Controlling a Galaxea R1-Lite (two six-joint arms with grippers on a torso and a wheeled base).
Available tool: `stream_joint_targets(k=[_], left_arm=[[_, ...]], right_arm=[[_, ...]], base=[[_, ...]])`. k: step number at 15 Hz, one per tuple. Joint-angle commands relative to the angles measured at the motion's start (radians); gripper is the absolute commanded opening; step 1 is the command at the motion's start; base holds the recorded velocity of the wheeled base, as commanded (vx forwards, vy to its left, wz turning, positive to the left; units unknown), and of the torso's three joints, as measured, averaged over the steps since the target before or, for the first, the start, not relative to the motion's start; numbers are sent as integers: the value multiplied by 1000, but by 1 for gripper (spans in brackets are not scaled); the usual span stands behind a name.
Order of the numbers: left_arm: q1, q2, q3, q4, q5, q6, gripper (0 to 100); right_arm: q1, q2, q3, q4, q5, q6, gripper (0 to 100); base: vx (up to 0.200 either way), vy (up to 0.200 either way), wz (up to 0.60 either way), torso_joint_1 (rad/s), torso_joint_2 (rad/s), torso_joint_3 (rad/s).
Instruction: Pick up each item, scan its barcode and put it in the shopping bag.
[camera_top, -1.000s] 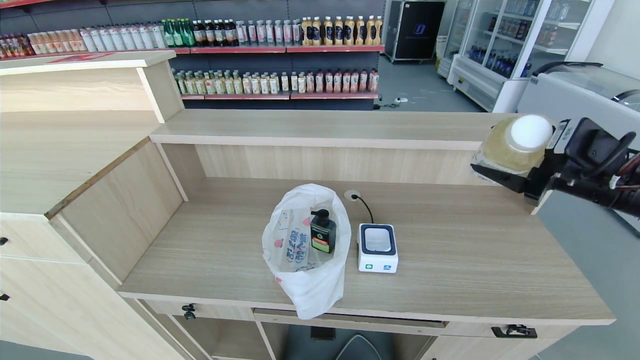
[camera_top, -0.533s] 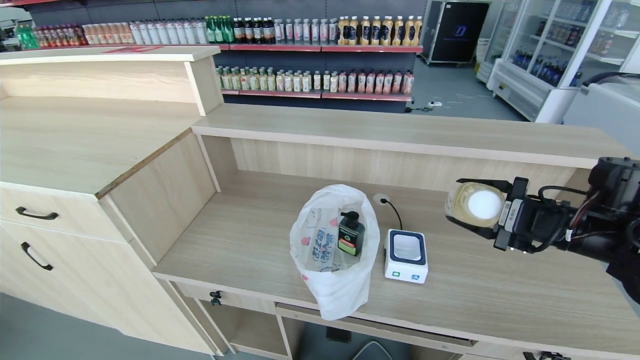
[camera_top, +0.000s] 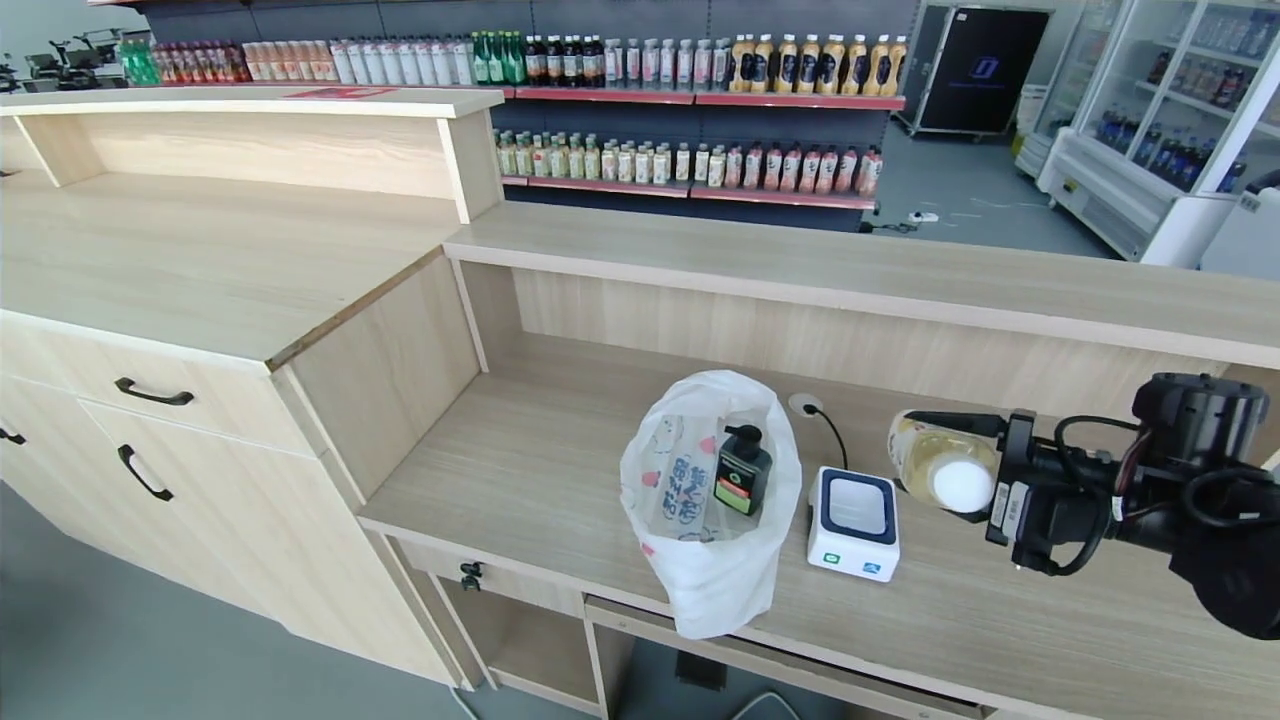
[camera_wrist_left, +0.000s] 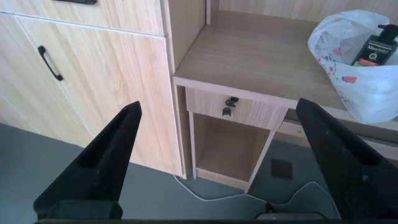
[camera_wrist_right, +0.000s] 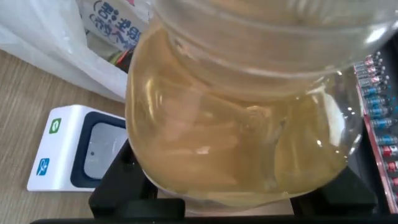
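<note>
My right gripper (camera_top: 935, 462) is shut on a clear bottle of yellowish liquid (camera_top: 930, 462) with a white cap, held on its side just above the counter. The bottle hangs close to the right of the white barcode scanner (camera_top: 852, 510). In the right wrist view the bottle (camera_wrist_right: 249, 124) looms large, with the scanner (camera_wrist_right: 78, 149) to its left. The white shopping bag (camera_top: 710, 500) stands open left of the scanner, a black pump bottle (camera_top: 742, 472) inside it. My left gripper (camera_wrist_left: 217, 168) is open and holds nothing, low beside the counter's front left corner, with the bag (camera_wrist_left: 357, 68) farther off.
A raised ledge (camera_top: 860, 270) runs behind the wooden counter (camera_top: 560, 470). A taller cabinet with drawer handles (camera_top: 150, 392) stands to the left. The scanner's cable (camera_top: 832, 430) runs to a hole at the back. Shelves of drinks line the far wall.
The head camera has turned, shifting the whole scene right. My right gripper has brought the bottle down from the counter's far right end to just beside the scanner.
</note>
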Motion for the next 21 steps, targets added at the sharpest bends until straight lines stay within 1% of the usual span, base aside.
stream_joint_targets(k=[1, 4, 7, 12, 21], left_arm=[[0, 0, 0, 0, 0, 0, 100], [0, 0, 0, 0, 0, 0, 100], [0, 0, 0, 0, 0, 0, 100], [0, 0, 0, 0, 0, 0, 100], [0, 0, 0, 0, 0, 0, 100]], right_arm=[[-42, 50, 5, 0, 24, -7, 0], [-74, 74, 3, -4, 47, -35, 0], [-77, 111, 5, -3, 93, -59, 0], [-77, 163, -5, -4, 93, -139, 0], [-63, 215, -52, -6, 93, -150, 0]], base=[[0, 0, 0, 0, 0, 0], [0, 0, 0, 0, 0, 0], [0, 0, 0, 0, 0, 0], [0, 0, 0, 0, 0, 0], [0, 0, 0, 0, 0, 0]])
